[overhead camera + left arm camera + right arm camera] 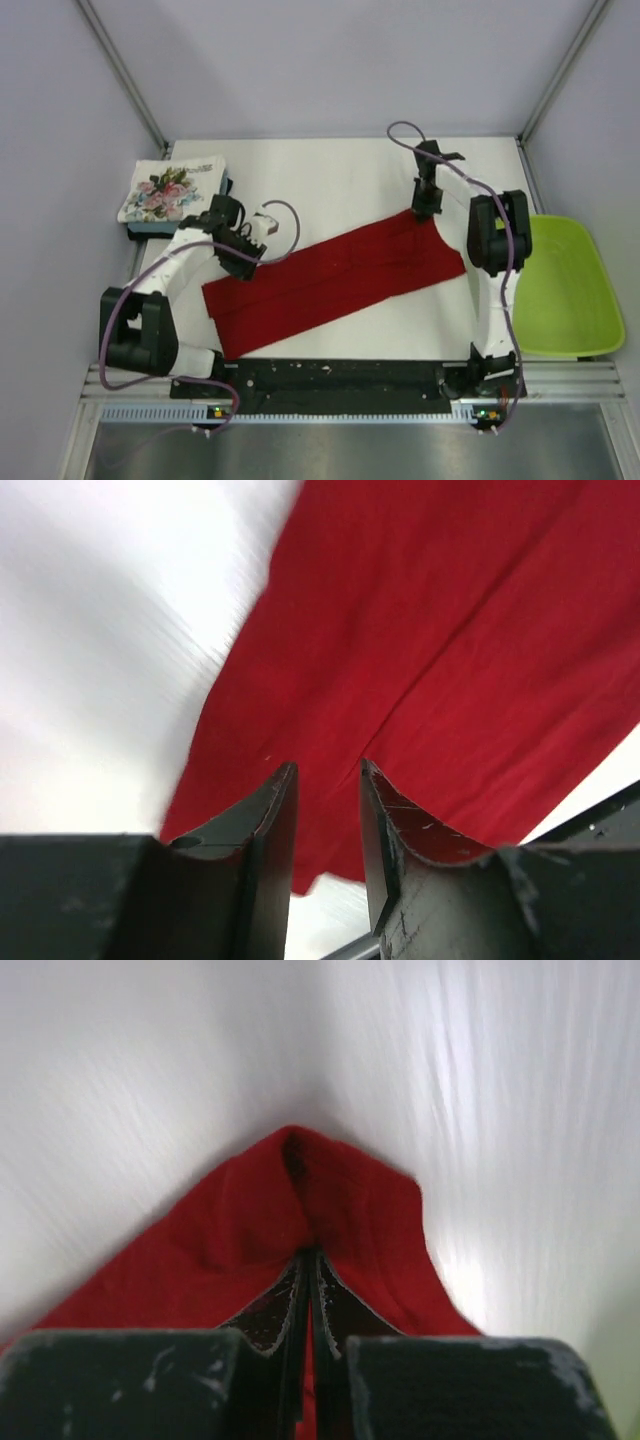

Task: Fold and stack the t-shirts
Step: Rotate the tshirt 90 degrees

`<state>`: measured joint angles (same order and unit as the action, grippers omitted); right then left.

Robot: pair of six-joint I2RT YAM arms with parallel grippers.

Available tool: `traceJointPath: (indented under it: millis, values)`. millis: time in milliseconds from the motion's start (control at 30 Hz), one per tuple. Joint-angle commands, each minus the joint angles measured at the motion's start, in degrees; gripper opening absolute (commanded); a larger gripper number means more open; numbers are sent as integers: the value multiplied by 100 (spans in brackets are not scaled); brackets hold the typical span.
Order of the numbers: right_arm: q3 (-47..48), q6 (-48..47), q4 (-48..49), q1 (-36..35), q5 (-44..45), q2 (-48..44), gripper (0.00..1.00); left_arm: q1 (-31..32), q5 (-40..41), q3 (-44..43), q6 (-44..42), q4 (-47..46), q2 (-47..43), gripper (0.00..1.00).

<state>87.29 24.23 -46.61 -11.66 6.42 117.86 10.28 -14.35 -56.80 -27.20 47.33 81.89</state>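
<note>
We've got the red shirt [335, 275] flat on the white surface [330, 170] as a long band w/ both sides already folded in. It runs diagonally from near-left to far-right.

The right pincer [427, 205] is at the band's far-right end. Its wrist view shows the jaws pressed together on a pinch of red cloth, which tents up into a small peak. The left pincer [243, 252] sits over the band's far-left edge, fingers slightly apart. As far as we can tell there's nothing between them, just red cloth below.

Handling, in our judgement: the shirt is light, limp & has no stiffness, so it'll sag from whatever point is held. The folded layers can slide apart or fall open. Best hold is at the end corners or edge, biting through all layers rather than the top one only. A shallow pinch could slip, esp. if the two arms pull against each other.

The floral shirt [170, 190] lies folded at the far-left corner, on top of a small pile, prob. where the red one ends up. The green tray [570, 290] sits off to the right.
</note>
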Motion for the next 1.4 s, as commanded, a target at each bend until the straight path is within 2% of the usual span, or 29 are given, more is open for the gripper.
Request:
traceJointPath:
  millis: [0, 67, 133, 267, 467, 633, 767, 867, 967, 1067, 1167, 1267, 1367]
  values:
    - [3242, -112, 241, 76, -384, 2148, 0, -18, 134, 423, -408, 136, -445, 35]
    - [4756, -33, 161, 76, -1015, 2801, 0, -18, 143, 502, -426, 197, -481, 35]
    - [5359, 82, 536, 76, -1247, 2813, 0, -18, 222, 616, -426, 136, -507, 35]
    - [4589, -119, 1583, 76, -1082, 1734, 2, -9, 520, 740, -471, -110, -341, 35]
    - [2595, -665, 1726, 102, -520, 353, 2, 26, 381, 450, -435, -180, 309, 34]
    - [1495, -613, 1471, 295, 26, 105, 0, 228, 678, 792, -646, -487, 644, 33]
    - [1414, -445, 1260, 559, -280, 455, 0, 351, 802, 1152, -725, -672, 671, 33]
    - [1764, -480, 1058, 647, -615, 1008, 0, 491, 470, 1346, -725, -594, 574, 34]
    - [2492, -524, 768, 700, -1508, 1772, 0, 859, -128, 1381, -673, -261, 557, 34]
    - [3414, -481, 706, 753, -2388, 2563, 0, 1641, 90, 1461, -655, -76, 434, 34]
    - [4792, -26, 723, 849, -2452, 3180, 0, 2624, -129, 1391, -646, 275, 328, 34]
    - [5492, 651, 1344, 973, -2653, 3358, 2, 3356, -471, 1084, -637, 583, 240, 34]
    - [5518, 820, 2225, 981, -2794, 2937, 13, 3577, -727, 785, -699, 812, -22, 35]
